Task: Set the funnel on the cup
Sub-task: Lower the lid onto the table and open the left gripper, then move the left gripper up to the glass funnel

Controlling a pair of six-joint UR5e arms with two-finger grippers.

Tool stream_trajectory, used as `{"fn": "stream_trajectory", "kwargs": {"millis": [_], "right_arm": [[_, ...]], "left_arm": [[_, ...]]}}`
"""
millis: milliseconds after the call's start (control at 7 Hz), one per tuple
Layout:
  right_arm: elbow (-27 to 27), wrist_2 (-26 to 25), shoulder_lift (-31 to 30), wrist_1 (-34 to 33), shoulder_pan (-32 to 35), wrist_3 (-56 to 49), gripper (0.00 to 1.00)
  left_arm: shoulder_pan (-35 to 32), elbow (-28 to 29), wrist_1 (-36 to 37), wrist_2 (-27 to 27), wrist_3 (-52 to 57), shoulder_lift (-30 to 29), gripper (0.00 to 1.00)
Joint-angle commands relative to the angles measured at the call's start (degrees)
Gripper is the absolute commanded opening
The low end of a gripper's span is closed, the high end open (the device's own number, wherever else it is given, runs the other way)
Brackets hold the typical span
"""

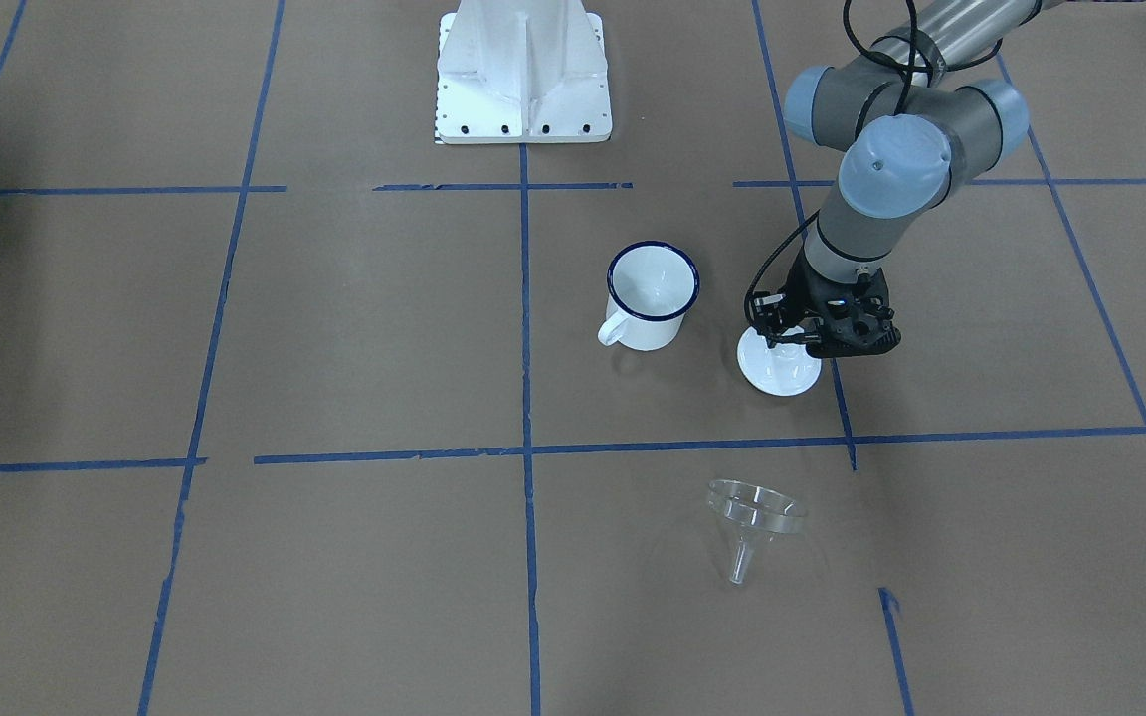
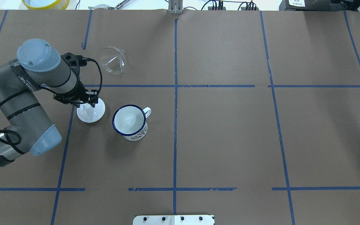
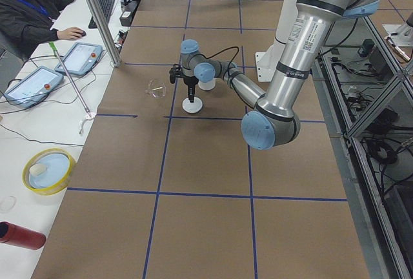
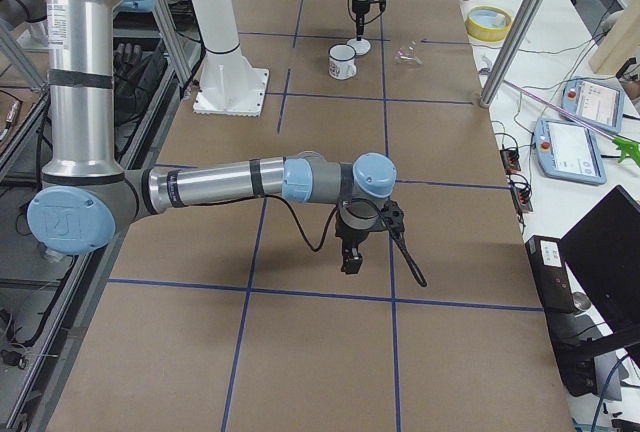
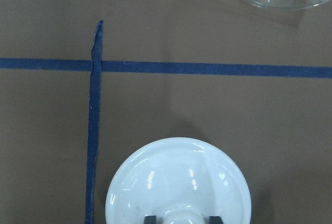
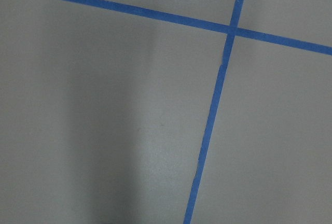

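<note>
The left gripper point(image 2: 90, 104) straddles the knob of the lid point(image 2: 91, 114), which rests just left of the cup point(image 2: 129, 122); the jaws are opening. The funnel point(image 2: 112, 60) lies on its side farther off, ungrasped, and the cup mouth is uncovered to receive it. The right gripper point(image 4: 350, 257) hangs well to the right, and its state cannot be told.

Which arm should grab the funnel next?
Left. The left claw hangs at the lid near the funnel; the right claw sits far off along the table.

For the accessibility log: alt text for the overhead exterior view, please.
The left hand is down at the knob of a round white lid lying on the brown table. The cup stands open beside it; the clear funnel lies on its side farther away.
</note>
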Motion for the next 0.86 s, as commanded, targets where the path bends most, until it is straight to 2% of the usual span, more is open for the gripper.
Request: {"fn": "stream_trajectory", "kwargs": {"millis": [0, 286, 571, 714], "right_arm": [[0.0, 0.0, 0.0, 0.0, 0.0, 0.0, 1.0], [0.0, 0.0, 0.0, 0.0, 0.0, 0.0, 1.0], [0.0, 0.0, 0.0, 0.0, 0.0, 0.0, 1.0], [0.0, 0.0, 0.0, 0.0, 0.0, 0.0, 1.0]], "left_arm": [[-0.4, -2.2, 0.6, 0.3, 0.0, 0.2, 1.0], [-5.7, -5.2, 6.6, -0.2, -2.4, -1.6, 1.0], [-7.7, -4.2, 5.7, 1.6, -18.5, -3.8, 1.0], [-7.7, -3.3, 0.7, 4.2, -27.0, -4.0, 1.0]]}}
